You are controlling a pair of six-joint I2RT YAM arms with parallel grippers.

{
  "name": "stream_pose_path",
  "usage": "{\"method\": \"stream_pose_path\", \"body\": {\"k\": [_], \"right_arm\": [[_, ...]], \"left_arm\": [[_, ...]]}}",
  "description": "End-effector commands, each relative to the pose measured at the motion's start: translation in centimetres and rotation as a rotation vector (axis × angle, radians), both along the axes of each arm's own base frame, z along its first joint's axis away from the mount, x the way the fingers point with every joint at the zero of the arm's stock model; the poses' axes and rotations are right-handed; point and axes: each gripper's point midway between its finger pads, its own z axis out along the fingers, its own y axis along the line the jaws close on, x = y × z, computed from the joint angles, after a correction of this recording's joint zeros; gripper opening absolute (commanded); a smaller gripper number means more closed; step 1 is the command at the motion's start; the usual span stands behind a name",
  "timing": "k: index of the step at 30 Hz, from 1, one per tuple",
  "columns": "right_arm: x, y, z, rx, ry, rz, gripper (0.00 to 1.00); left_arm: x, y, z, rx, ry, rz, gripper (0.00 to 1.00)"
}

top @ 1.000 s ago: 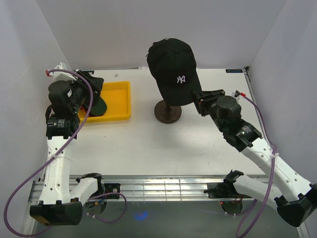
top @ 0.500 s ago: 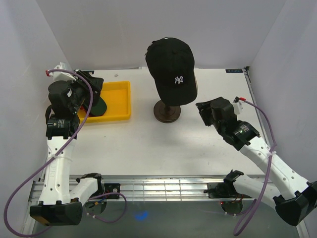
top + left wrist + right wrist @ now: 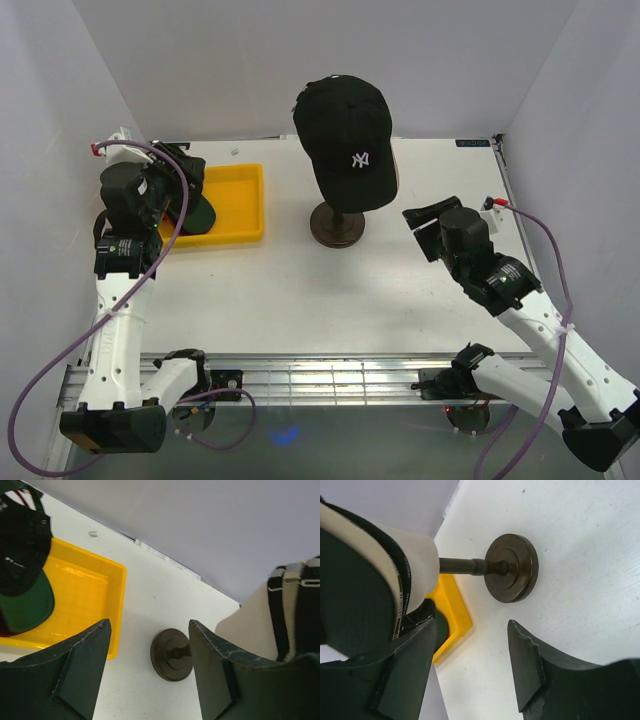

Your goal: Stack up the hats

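Note:
A black cap with a white NY (image 3: 345,135) sits on the beige mannequin head, whose underside shows in the right wrist view (image 3: 417,555). The cap's black fabric also shows there (image 3: 350,595). A dark cap with a green underbrim (image 3: 200,213) lies in the yellow tray (image 3: 240,205), with a red edge beneath it; it also shows in the left wrist view (image 3: 25,560). My left gripper (image 3: 185,185) hangs open and empty over the tray's left part. My right gripper (image 3: 425,225) is open and empty, to the right of the stand and apart from the cap.
The head's dark round stand base (image 3: 337,225) rests mid-table on a thin post; it also shows in the left wrist view (image 3: 172,655) and the right wrist view (image 3: 512,575). White walls close in the left, back and right. A metal rail runs along the near edge.
My right gripper has drawn back from the NY cap's brim toward the near right. The cap has settled slightly left on the head. The left arm has not moved.

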Motion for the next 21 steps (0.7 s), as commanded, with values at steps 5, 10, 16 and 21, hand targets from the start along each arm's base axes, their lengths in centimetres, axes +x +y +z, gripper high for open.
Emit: {"method": "stream_pose_path", "body": {"k": [5,10,16,21], "right_arm": [[-1.8,-0.2,-0.6,-0.152,-0.076,0.163,0.68],[-3.0,2.0,-1.3,-0.221,-0.198,0.386,0.67],[-4.4,3.1,-4.4,-0.293,-0.246,0.544,0.66],[-4.7,3.9,-6.2,-0.315,-0.233,0.612,0.65]], "left_arm": [[1.7,5.5,-6.4,0.122,0.189,0.276,0.74],[3.0,7.1,-8.8,0.195,0.27,0.342,0.75],[6.1,9.3,-11.9,0.26,0.375,0.402,0.74],[8.2,11.3,-14.4,0.292,0.443,0.454,0.74]]}}
